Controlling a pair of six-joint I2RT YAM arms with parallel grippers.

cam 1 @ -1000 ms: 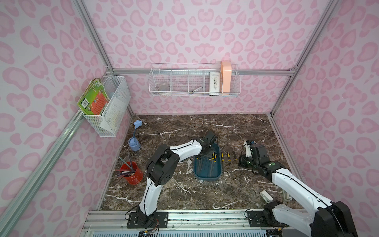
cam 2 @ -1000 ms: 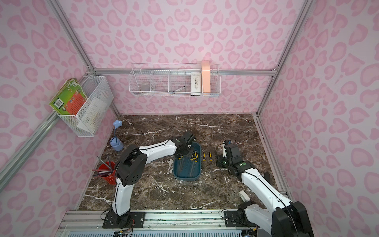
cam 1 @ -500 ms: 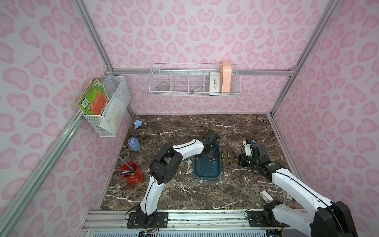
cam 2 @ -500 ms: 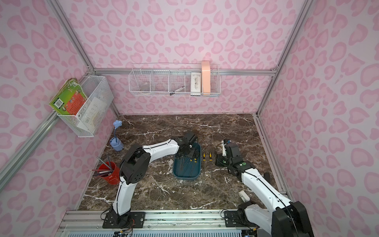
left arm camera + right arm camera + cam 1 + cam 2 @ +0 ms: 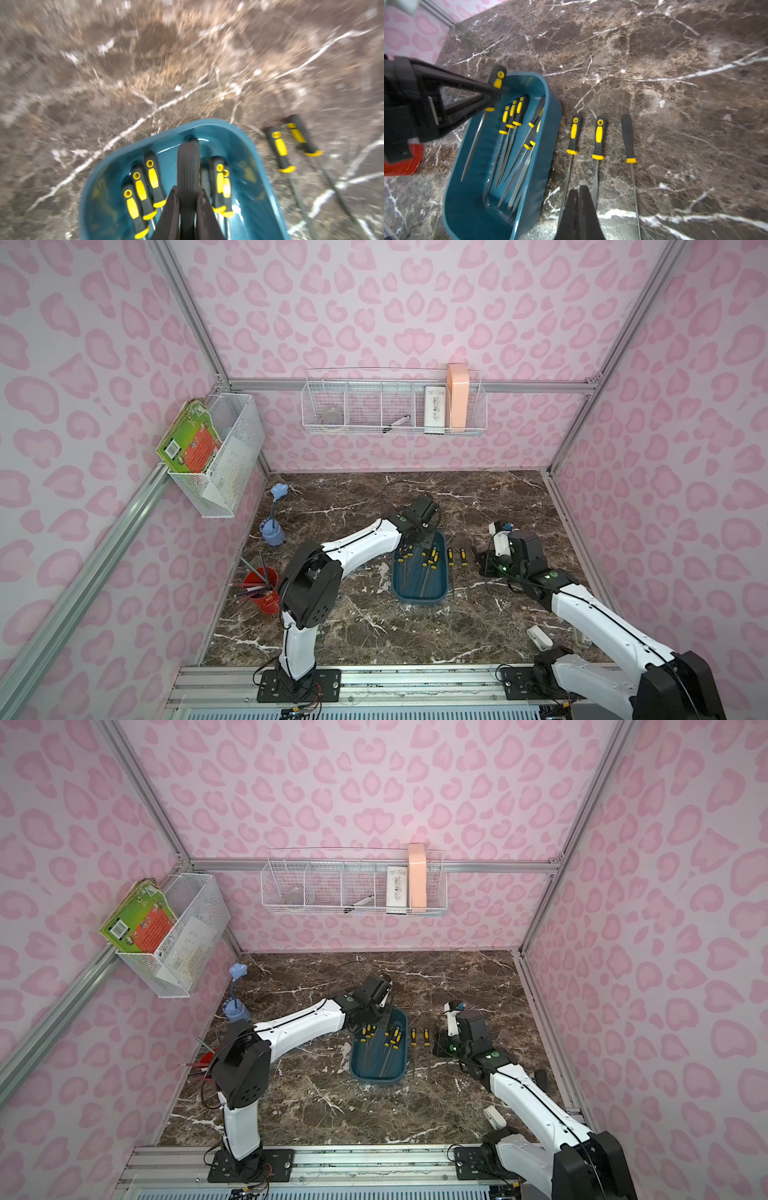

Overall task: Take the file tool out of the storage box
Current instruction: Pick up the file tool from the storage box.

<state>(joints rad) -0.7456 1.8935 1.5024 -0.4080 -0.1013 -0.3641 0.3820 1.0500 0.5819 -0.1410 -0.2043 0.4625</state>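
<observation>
No text can be read here. The green booklet [image 5: 189, 439] in the side wire basket [image 5: 239, 435] carries a barcode label [image 5: 120, 926], but its print is too small. The white box [image 5: 434, 406] in the back wire basket [image 5: 365, 406] shows only unreadable dark marks.

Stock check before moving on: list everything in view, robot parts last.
storage box: one, teal-blue, mid-table.
loose files: several, black-yellow handles, inside box.
table files: three, black-yellow, beside box.
pen pot: one, red, near left arm.
flower stand: one, blue, by side wall.
side basket: one, white wire, side wall, holds green-orange book.
back basket: one, white wire, back wall, holds peach box.
small white object: one, table front, near right arm.
left gripper: black, shut on held file, above box.
right gripper: black, shut, empty, over table files.
</observation>
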